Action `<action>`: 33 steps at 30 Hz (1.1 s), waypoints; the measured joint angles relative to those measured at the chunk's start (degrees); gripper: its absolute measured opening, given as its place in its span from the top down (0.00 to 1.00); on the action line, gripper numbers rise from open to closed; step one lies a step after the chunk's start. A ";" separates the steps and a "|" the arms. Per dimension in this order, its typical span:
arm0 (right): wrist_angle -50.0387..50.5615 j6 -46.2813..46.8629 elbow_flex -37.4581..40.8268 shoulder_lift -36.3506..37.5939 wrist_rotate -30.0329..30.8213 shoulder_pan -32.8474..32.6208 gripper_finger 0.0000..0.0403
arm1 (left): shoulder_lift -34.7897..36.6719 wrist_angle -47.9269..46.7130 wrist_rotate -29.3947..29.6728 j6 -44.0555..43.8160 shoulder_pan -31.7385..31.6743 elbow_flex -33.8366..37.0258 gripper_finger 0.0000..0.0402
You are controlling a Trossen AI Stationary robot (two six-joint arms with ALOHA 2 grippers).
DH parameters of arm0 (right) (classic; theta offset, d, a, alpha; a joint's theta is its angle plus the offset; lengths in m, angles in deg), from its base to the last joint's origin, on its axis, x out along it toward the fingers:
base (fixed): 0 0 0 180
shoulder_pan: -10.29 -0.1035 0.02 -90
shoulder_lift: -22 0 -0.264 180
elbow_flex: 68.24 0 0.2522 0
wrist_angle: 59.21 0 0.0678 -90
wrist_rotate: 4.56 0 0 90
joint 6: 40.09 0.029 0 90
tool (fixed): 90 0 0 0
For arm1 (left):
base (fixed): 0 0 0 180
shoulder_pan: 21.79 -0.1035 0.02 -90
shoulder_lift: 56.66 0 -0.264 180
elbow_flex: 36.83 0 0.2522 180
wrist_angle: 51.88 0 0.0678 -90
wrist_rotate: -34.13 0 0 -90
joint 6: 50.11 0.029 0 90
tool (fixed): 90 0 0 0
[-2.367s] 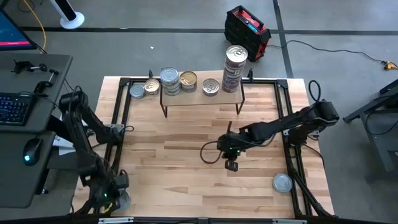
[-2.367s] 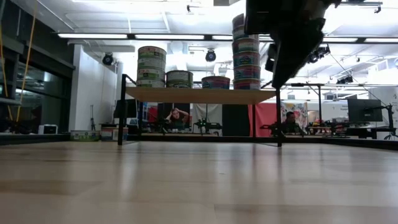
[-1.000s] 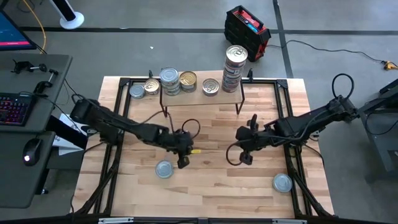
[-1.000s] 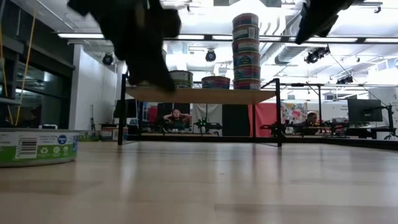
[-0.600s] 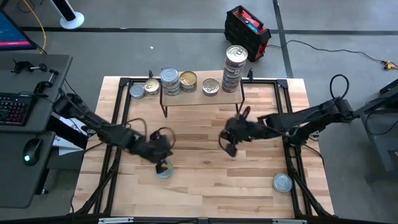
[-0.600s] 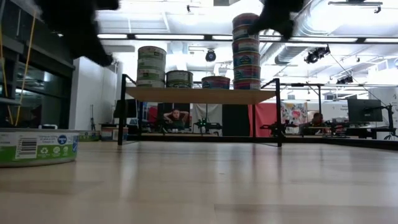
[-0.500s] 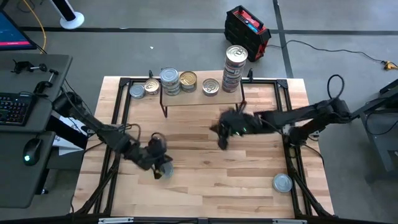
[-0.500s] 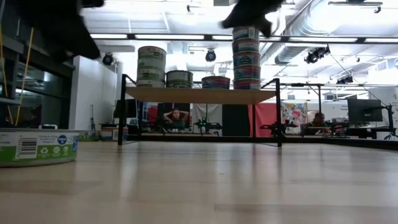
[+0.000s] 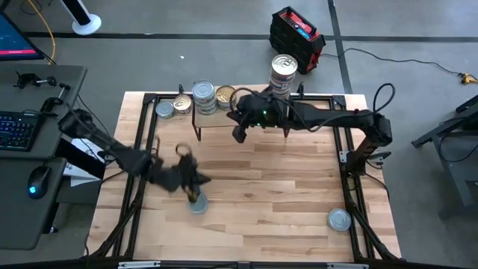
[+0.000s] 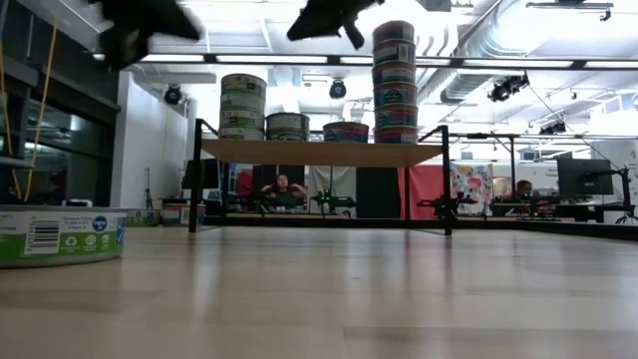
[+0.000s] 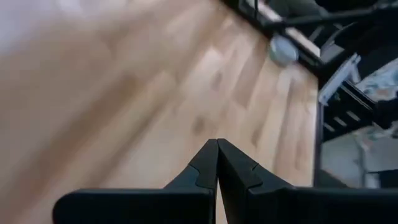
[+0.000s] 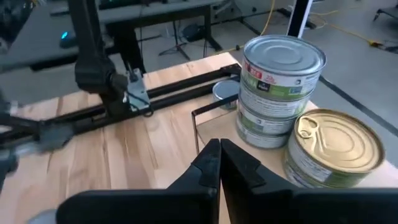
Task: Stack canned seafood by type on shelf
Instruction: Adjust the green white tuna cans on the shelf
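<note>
High view: right hand [image 9: 237, 134] shut, empty, at shelf [image 9: 224, 119] front edge; left hand [image 9: 193, 196] shut over tin [image 9: 197, 205].

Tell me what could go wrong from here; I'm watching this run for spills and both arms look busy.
1. The right claw, shut and empty, hovers at the shelf close to the short stack of tins; a sideways sweep could knock it off.
2. The tall stack at the shelf's other end looks top-heavy, so a bump to the shelf might topple it.
3. The left claw, also shut, is well above a loose tin and, if lowered shut, may shove it instead of gripping.
</note>
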 joint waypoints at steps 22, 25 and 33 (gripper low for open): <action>31.75 16.36 -2.92 9.33 18.00 -17.40 1.00 | -26.22 -36.26 -25.99 58.14 -53.89 -55.46 1.00; 32.73 19.96 -2.92 9.35 20.35 -19.81 1.00 | -30.05 -35.82 -25.75 59.50 -54.87 -56.82 1.00; 33.38 25.43 -2.92 9.35 23.59 -23.80 1.00 | -35.44 -36.77 -24.42 59.39 -55.00 -57.12 1.00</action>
